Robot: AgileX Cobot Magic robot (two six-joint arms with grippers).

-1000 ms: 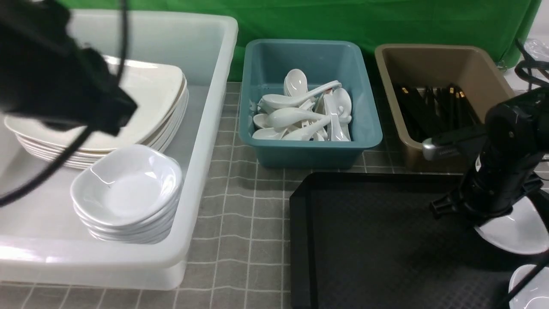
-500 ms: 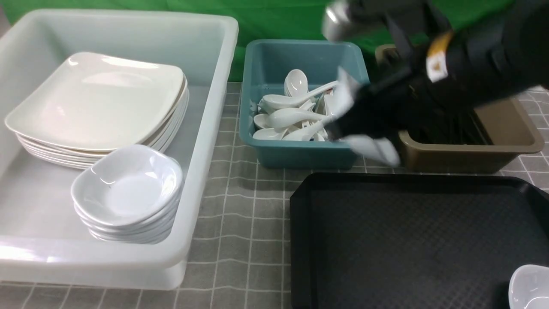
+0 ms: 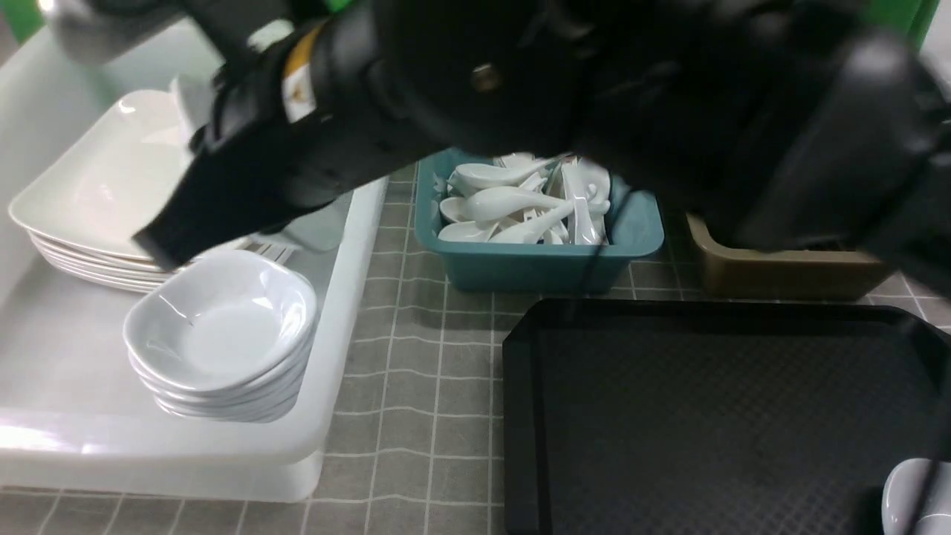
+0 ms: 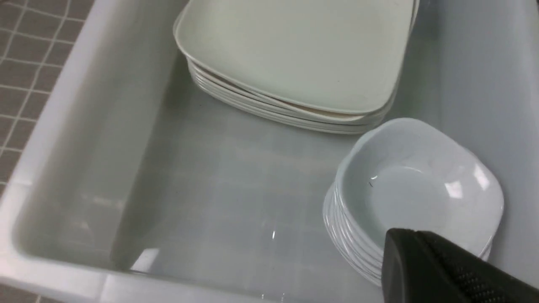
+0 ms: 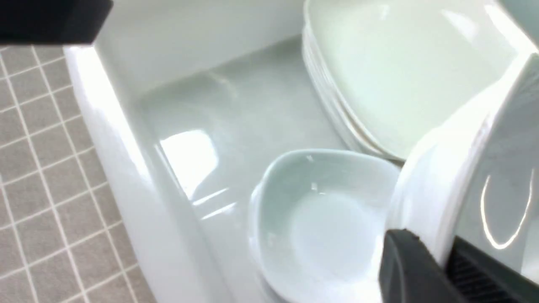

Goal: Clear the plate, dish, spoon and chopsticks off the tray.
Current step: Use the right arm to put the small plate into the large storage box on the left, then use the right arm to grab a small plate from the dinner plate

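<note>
Plate (image 5: pixel 501 160) hangs tilted over the white tub (image 3: pixel 356 297) by the tabletop's left edge. The right end effector (image 5: pixel 438 252) pinches its rim. Inside the tub, close under it, are a plate stack (image 3: pixel 89 193) and a pile of small bowls (image 3: pixel 223 334). The left end effector (image 4: pixel 406 252) is pressed together outside the front view. The black tray (image 3: pixel 520 416) lies at the tabletop's near right corner. One white dish (image 3: pixel 910 498) sits at the tray's near right corner, partly cut off.
</note>
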